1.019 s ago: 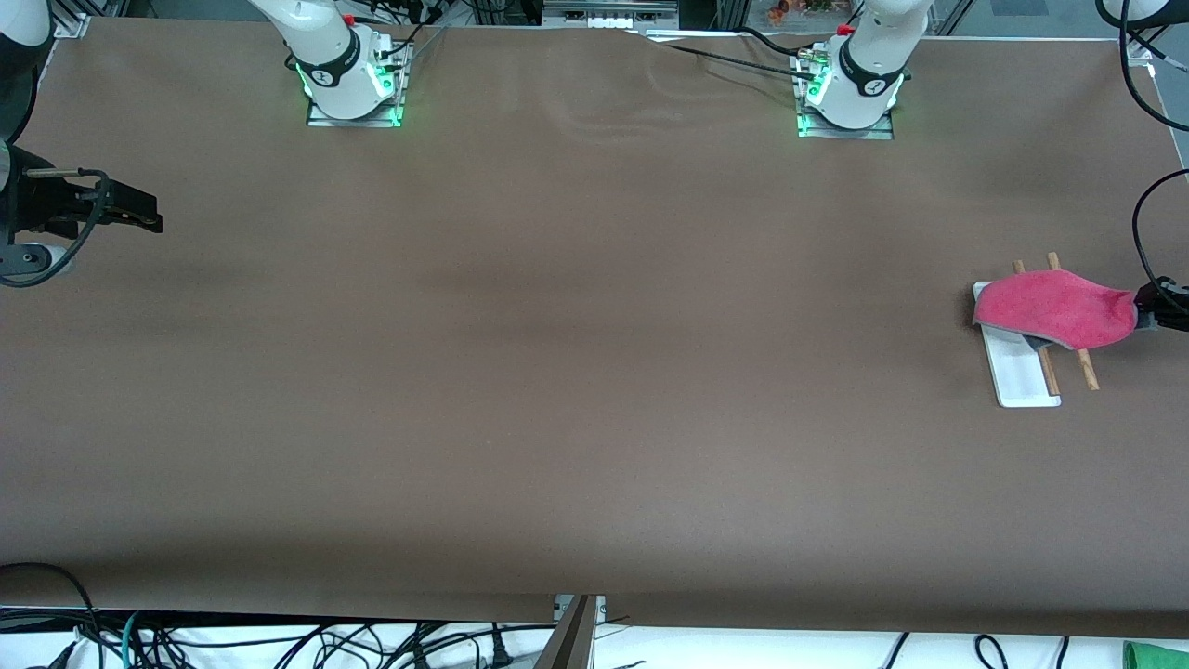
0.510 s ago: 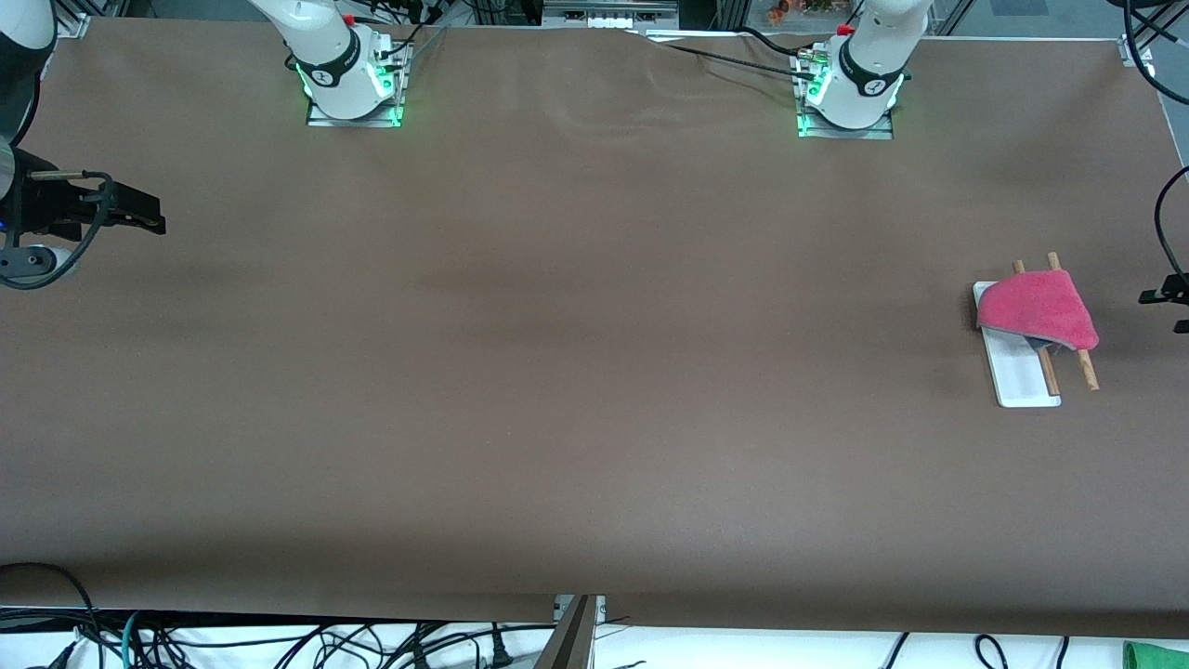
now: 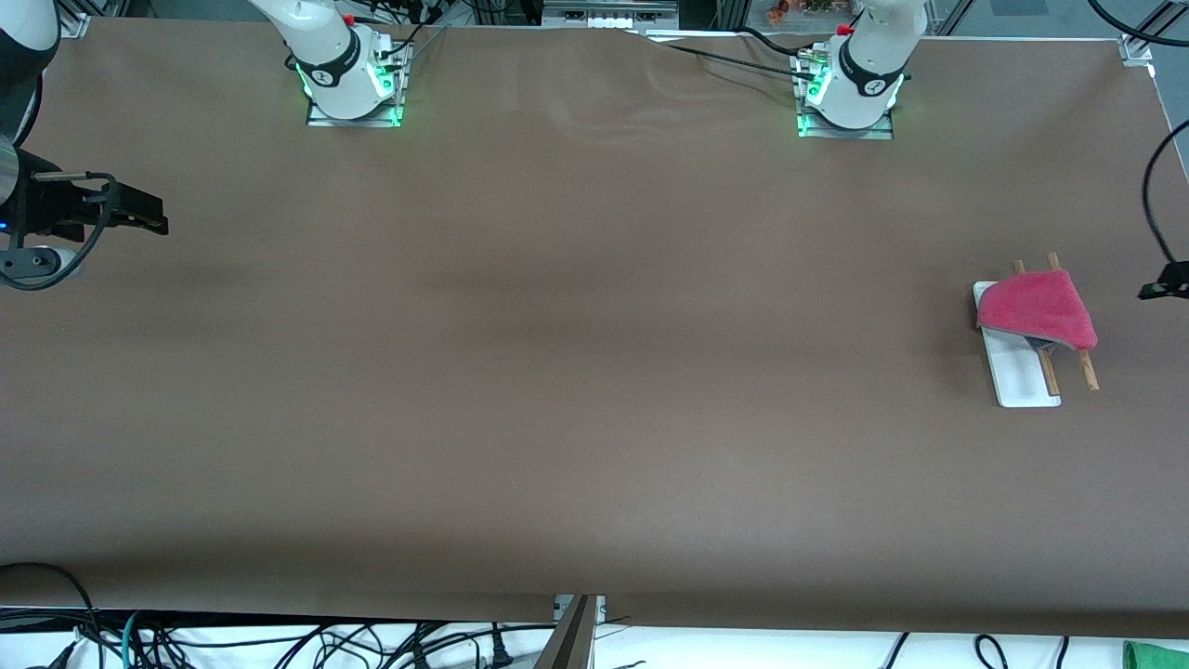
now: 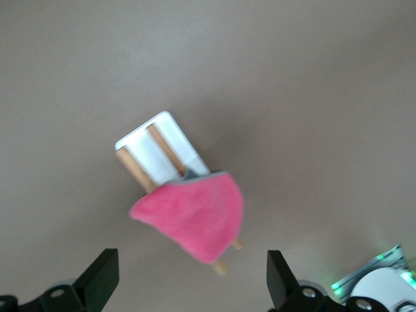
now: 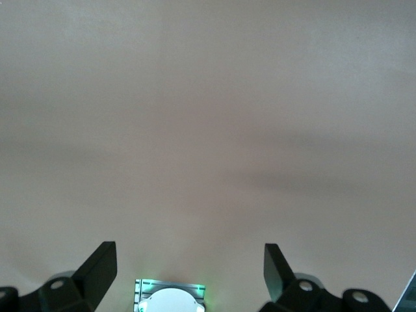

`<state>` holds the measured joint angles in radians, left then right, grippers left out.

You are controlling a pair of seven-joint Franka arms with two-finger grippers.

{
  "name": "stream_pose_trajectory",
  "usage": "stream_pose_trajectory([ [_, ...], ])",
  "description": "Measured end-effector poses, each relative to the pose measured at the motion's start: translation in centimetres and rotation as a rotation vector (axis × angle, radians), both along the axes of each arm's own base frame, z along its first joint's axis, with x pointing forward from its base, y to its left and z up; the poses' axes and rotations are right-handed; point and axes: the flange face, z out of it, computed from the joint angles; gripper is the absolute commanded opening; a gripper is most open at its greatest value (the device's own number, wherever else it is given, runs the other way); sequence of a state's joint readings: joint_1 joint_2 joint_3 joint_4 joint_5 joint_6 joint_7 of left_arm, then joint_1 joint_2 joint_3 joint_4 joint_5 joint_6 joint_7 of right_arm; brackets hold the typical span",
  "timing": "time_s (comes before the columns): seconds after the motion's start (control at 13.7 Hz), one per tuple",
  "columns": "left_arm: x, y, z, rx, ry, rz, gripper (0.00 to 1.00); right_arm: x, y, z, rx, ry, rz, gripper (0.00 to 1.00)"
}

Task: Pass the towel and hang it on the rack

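The pink-red towel [image 3: 1036,311] hangs draped over the two wooden rods of the rack [image 3: 1017,376], which stands on its white base at the left arm's end of the table. The left wrist view shows the towel [image 4: 195,221] over the rods and the rack's white base [image 4: 166,146]. My left gripper [image 4: 192,286] is open and empty, up in the air beside the rack; only its tip [image 3: 1166,283] shows at the front view's edge. My right gripper [image 3: 139,212] is open and empty at the right arm's end of the table, also seen in its wrist view [image 5: 188,273].
The brown table cover [image 3: 576,372] spans the whole table. The right arm's base [image 3: 348,79] and the left arm's base [image 3: 850,88] stand along the table's far edge. Cables lie past the near edge [image 3: 279,641].
My left gripper let go of the towel's corner and drew back away from the rack. The towel's pulled corner dropped onto the rods. The right arm barely moved.
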<state>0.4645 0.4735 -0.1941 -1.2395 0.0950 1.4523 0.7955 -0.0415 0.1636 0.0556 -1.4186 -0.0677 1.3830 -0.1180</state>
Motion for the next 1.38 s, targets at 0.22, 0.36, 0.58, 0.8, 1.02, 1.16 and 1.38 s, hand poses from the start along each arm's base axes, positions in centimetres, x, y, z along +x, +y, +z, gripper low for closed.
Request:
stream_pose_trajectory([
  [0.22,1.1,-8.7,2.2,0.048,0.021,0.065,1.00,0.0,0.0,0.0,0.000,0.001,0.000,1.00],
  [0.36,0.9,-14.8,4.4,0.085,0.020,0.121,1.00,0.0,0.0,0.0,0.000,0.001,0.000,1.00],
  [0.58,-0.2,-20.9,7.8,0.119,-0.014,0.166,1.00,0.0,0.0,0.0,0.000,0.001,0.000,1.00],
  [0.8,-2.0,-26.1,10.6,0.153,-0.087,0.183,1.00,0.0,0.0,0.0,0.000,0.001,0.001,1.00],
  [1.02,-4.7,-29.3,12.9,0.163,-0.236,0.203,1.00,0.0,0.0,0.0,0.000,0.000,0.001,1.00],
  [1.16,-7.3,-29.4,12.6,0.143,-0.293,0.281,1.00,0.0,0.0,0.0,0.000,0.000,0.000,1.00],
  [1.38,-10.3,-30.1,11.0,0.162,-0.285,0.394,1.00,0.0,-0.1,0.0,0.000,0.000,-0.001,1.00],
])
